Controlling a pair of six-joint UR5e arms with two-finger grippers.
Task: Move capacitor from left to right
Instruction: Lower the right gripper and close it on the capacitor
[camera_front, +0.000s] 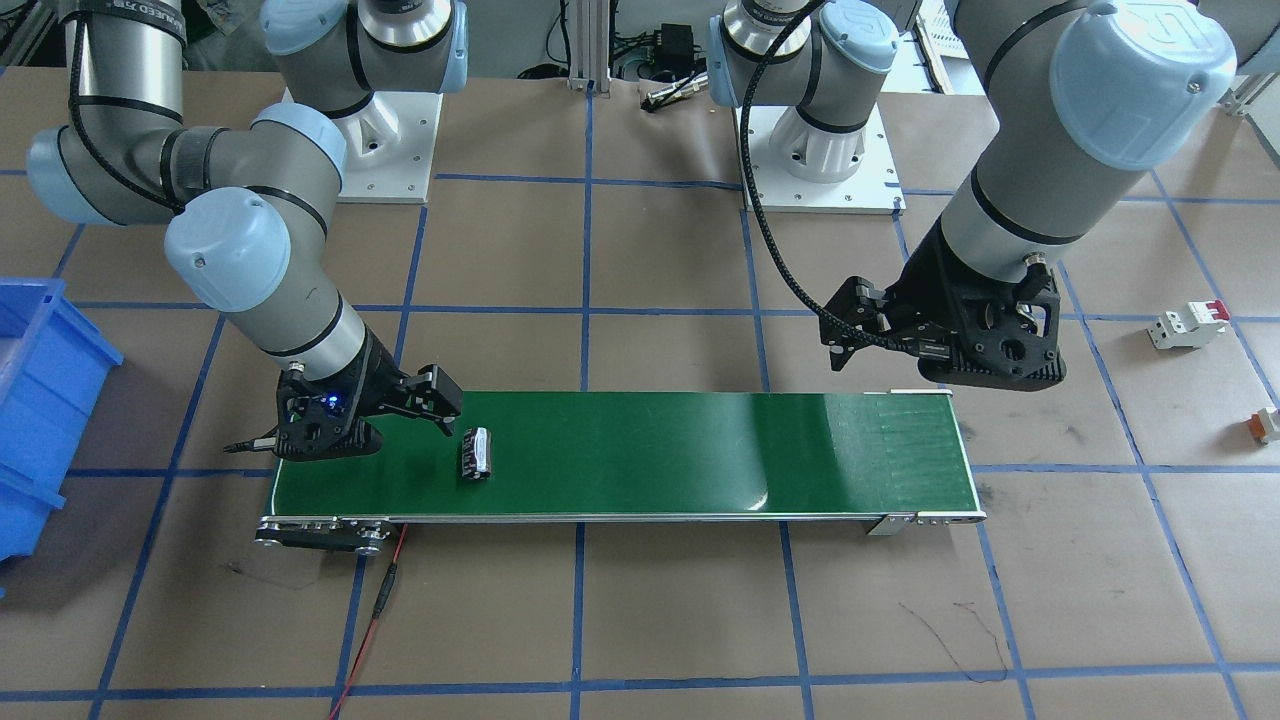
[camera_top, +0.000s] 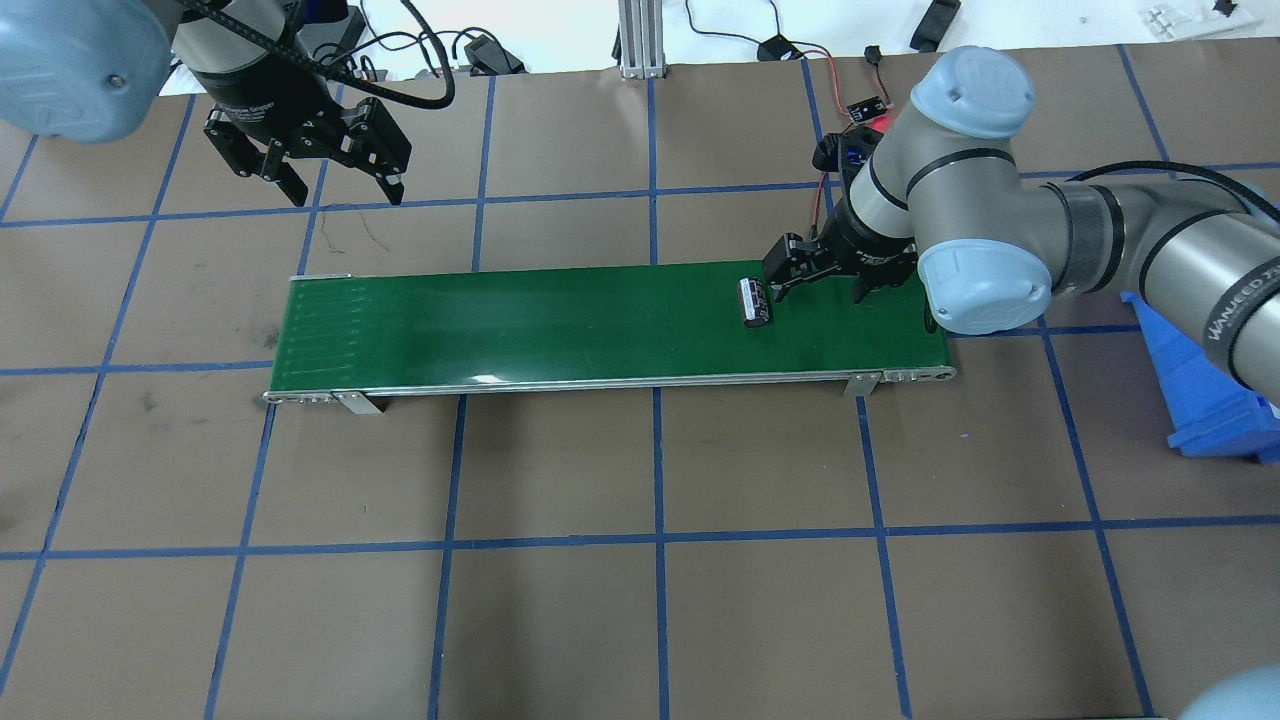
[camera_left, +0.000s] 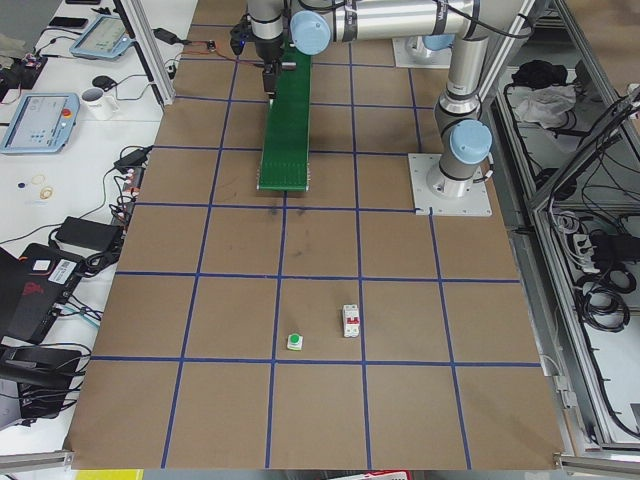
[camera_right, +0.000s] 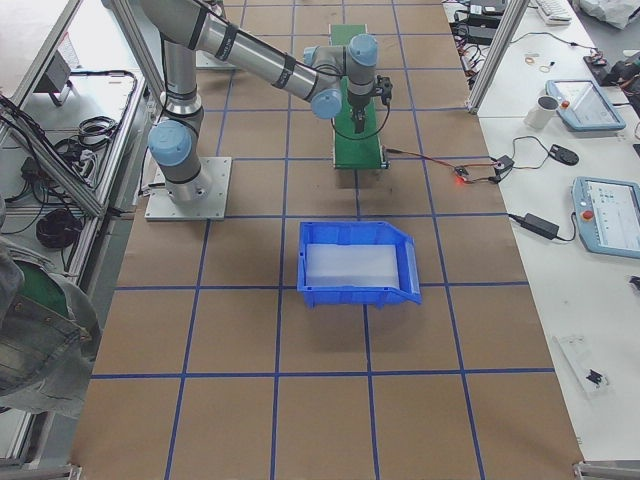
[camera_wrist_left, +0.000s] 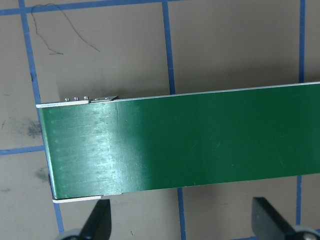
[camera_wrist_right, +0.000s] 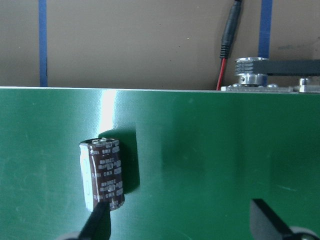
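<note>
The capacitor (camera_front: 476, 452) is a stubby dark cylinder lying on its side on the green conveyor belt (camera_front: 650, 450), near the belt's end on my right arm's side. It also shows in the overhead view (camera_top: 756, 302) and the right wrist view (camera_wrist_right: 102, 172). My right gripper (camera_top: 822, 287) is open and low over the belt, right beside the capacitor. In the right wrist view one fingertip (camera_wrist_right: 97, 220) is at the capacitor's end, and the capacitor is not between the jaws. My left gripper (camera_top: 340, 180) is open and empty, held above the table beside the belt, near its other end (camera_wrist_left: 75, 150).
A blue bin (camera_front: 40, 400) stands beyond the belt's end on my right. A white block with a red switch (camera_front: 1188, 324) and a tiny orange-and-white part (camera_front: 1268, 425) lie on the table on my left. A red cable (camera_front: 385, 600) runs from the belt's motor end.
</note>
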